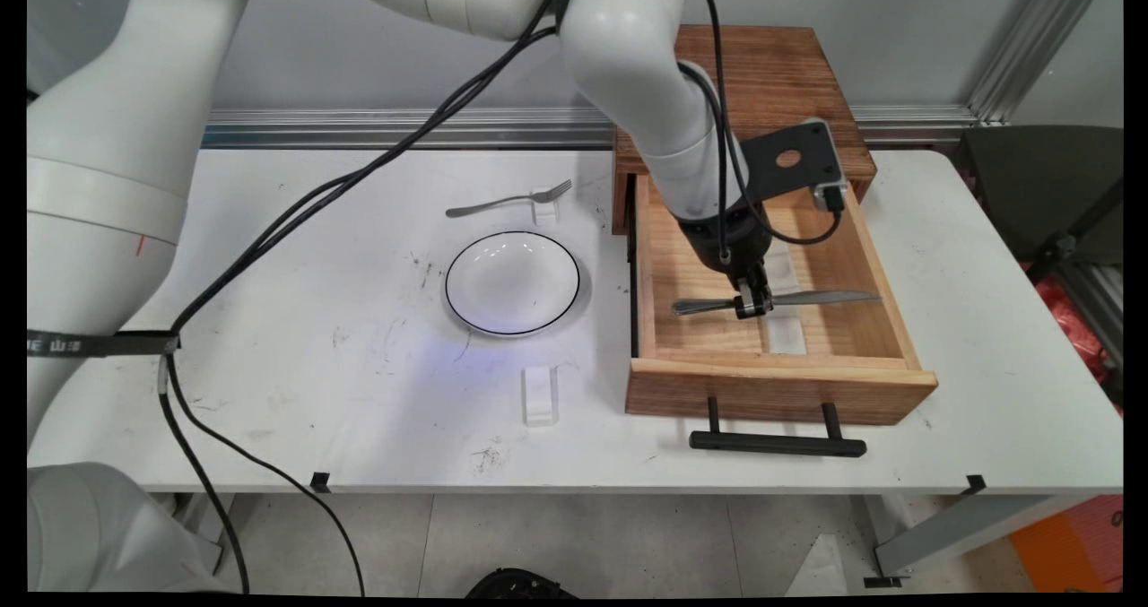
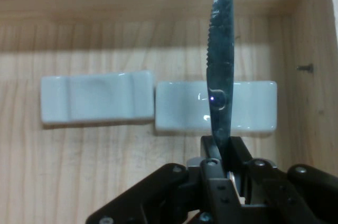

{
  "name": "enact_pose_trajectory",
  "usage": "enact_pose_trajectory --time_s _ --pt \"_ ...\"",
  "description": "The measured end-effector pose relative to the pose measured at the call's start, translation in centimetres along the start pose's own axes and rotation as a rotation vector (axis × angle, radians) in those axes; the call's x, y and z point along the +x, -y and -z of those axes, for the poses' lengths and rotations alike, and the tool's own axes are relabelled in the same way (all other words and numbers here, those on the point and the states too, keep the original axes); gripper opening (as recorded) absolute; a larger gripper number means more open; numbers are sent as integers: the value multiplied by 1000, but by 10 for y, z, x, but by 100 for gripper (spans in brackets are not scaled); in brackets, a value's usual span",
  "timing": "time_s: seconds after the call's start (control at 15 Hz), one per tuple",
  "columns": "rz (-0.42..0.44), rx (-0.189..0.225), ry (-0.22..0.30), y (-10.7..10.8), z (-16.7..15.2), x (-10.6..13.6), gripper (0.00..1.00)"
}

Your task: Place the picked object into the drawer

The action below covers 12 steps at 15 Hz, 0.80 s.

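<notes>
Pincer [image 1: 754,303] clamped on a knife [image 1: 807,299] inside the open wooden drawer [image 1: 780,383]; no readable writing.

The knife [image 2: 221,65] is made of shiny metal with a serrated edge. The drawer [image 1: 780,383] is of pale, grained, matt wood. The two rests [image 2: 97,97] are finished in glossy white.

Knife [image 1: 807,299] in hand [image 1: 753,305] over drawer [image 1: 780,383]

Overhead table view; close drawer [image 1: 780,338] view
</notes>
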Motion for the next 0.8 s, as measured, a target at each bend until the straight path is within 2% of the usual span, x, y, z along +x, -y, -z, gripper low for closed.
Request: enact_pose_trajectory --time_s 0.8 --pt "6 -7 -6 -1 -31 -17 0"
